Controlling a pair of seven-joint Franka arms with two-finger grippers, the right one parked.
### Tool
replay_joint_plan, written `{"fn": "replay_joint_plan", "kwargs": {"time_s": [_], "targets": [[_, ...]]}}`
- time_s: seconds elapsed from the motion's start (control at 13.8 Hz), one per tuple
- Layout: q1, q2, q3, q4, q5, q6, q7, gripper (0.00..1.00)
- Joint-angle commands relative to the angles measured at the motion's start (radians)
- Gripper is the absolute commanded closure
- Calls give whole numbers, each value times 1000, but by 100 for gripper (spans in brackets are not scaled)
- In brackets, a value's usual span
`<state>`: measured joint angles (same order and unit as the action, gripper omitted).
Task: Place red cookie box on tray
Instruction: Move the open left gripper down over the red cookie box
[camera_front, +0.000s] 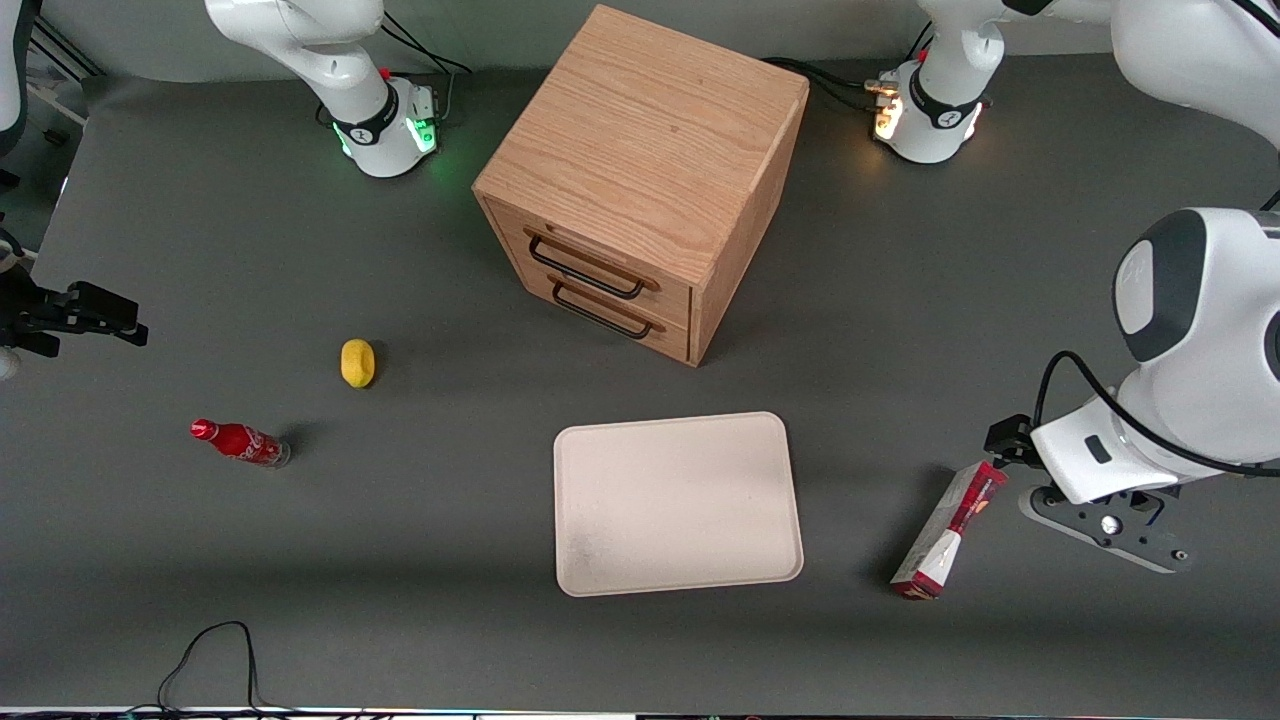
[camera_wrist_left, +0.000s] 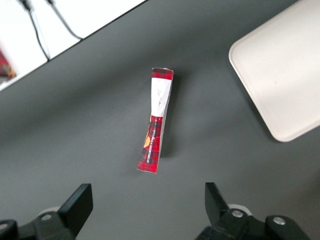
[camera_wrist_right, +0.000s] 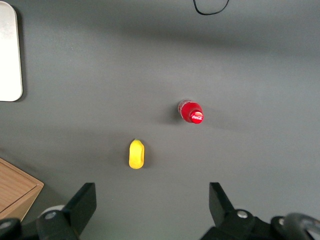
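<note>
The red cookie box (camera_front: 948, 530) lies flat on the dark table beside the tray (camera_front: 676, 503), toward the working arm's end. It is a long, thin red carton with a white section (camera_wrist_left: 160, 95). The pale cream tray (camera_wrist_left: 285, 65) has nothing on it. My left gripper (camera_wrist_left: 148, 197) hangs above the table, open, with only bare table between its two black fingers (camera_wrist_left: 80, 200). The box's red end (camera_wrist_left: 148, 162) lies just ahead of the fingers, untouched. In the front view the arm's hand (camera_front: 1085, 460) is next to the box's end farther from the camera.
A wooden drawer cabinet (camera_front: 645, 170) with two handles stands farther from the camera than the tray. A yellow lemon-like object (camera_front: 357, 362) and a small red soda bottle (camera_front: 240, 442) lie toward the parked arm's end. A black cable (camera_front: 210, 650) loops at the near table edge.
</note>
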<state>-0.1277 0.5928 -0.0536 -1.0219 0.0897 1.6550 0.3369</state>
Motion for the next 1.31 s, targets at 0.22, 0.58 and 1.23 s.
{"fn": "replay_joint_plan", "kwargs": {"time_s": [0.22,0.58,1.23], "targets": [[-1,9,6,-139,-48,173,85,0],[20,90,8,-199,-44,341,168,0],[22,117,11,-443,-41,606,162,0]]}}
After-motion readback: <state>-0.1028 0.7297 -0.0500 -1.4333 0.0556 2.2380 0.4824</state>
